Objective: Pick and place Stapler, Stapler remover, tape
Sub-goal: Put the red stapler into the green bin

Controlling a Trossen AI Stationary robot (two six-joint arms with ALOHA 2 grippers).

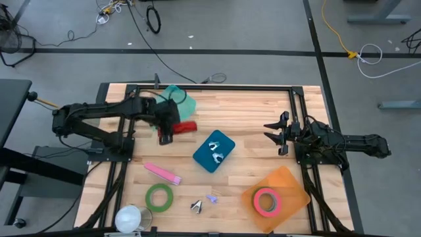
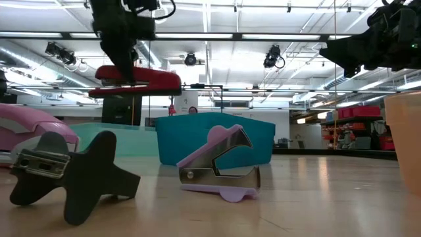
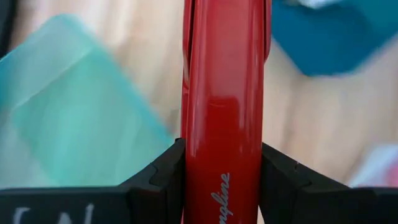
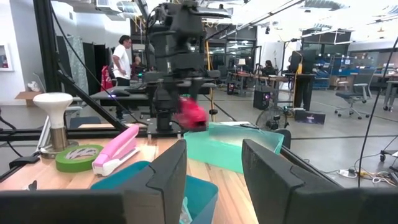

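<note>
The left claw [image 1: 172,129] is clamped on the red stapler [image 1: 185,127], and it holds it well clear of the table [image 1: 250,108], level and lengthwise out from the fingers [image 3: 163,174], which press on both flanks of the body near one end. My guess is that the grip is set there so the long red body stays flat while it is carried, and so it can be lowered into a container without tipping. The stapler hangs just beside the mint-green tray [image 1: 179,100] and near the teal bin [image 1: 214,151] (which of the two it is meant for I cannot tell from here). In the low view the stapler [image 2: 135,81] sits a little above the rim of the teal bin [image 2: 217,141]. The right claw [image 1: 281,133] waits at the far side of the table with its fingers apart and nothing between them, well away from everything. The rest lies untouched: a pink stapler [image 1: 162,173] and a green tape roll [image 1: 159,197] toward the left arm's side, a black staple remover [image 1: 197,207] and a lilac staple remover [image 1: 212,197] side by side near the table's front edge, and a pink tape roll [image 1: 266,201] resting on the orange tray [image 1: 289,183].
</note>
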